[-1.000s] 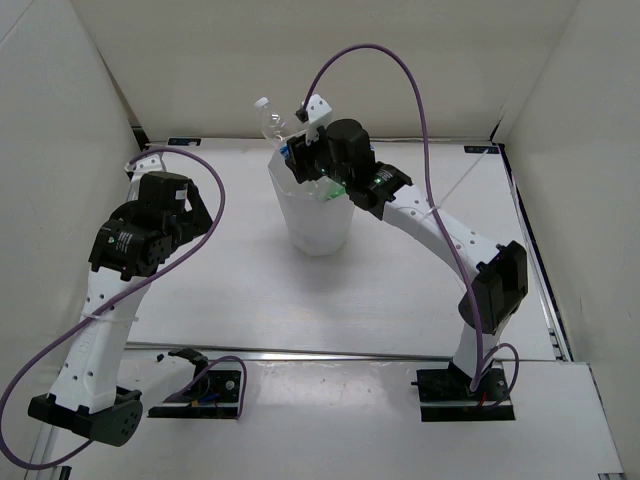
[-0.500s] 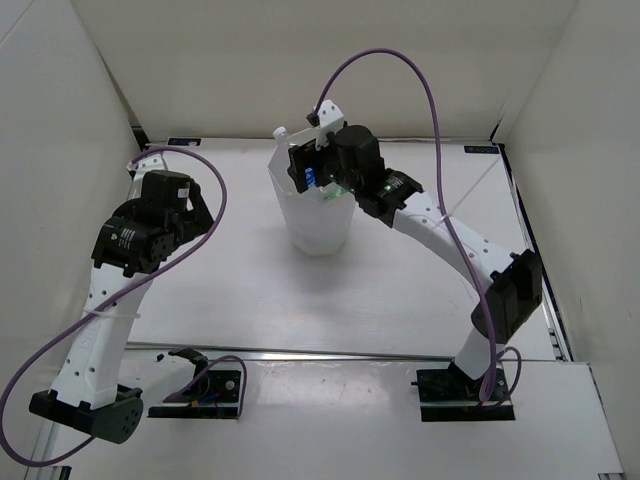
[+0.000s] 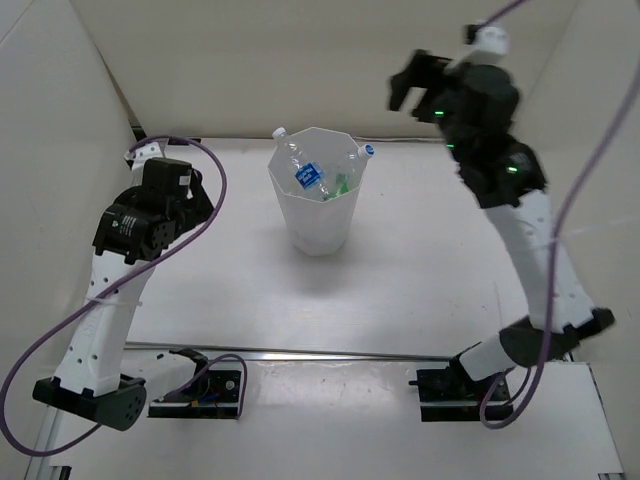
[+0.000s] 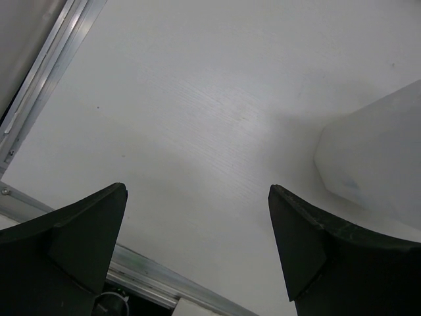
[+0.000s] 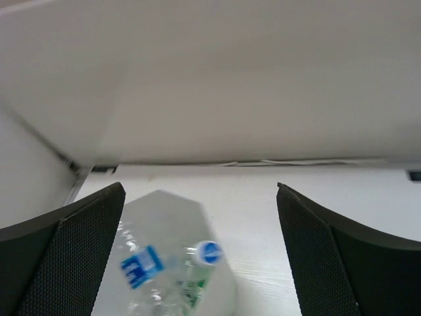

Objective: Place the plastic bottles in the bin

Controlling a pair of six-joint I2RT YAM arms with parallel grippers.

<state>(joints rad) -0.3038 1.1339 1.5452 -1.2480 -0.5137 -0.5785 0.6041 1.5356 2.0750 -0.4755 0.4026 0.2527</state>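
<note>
Overhead view: the bin is standing upright on the table, toward the middle of the far edge. The bottles are lying jumbled inside it. 1 neck with a white cap is poking over the rim on the far-left side. A second cap is resting against the rim on the right. A blue label and a patch of green are showing between them. I cannot count all 5 from here, but I am finding no bottle outside the bin.

The right gripper is hanging high above the far right part of the table, well apart from the bin. Its jaws are spread wide and are carrying nothing. Its own camera is looking down on the bin and a blue-marked cap from a distance.

The left gripper is hovering well above the table near the left edge, jaws likewise wide and empty, with the bin's lower wall just at the right of its view.

Judgement: the dropping-in step is looking finished, and the task is at or near its end. The next move is calling only for both arms to pull clear without knocking the bin or the 2 necks at the rim.
</note>
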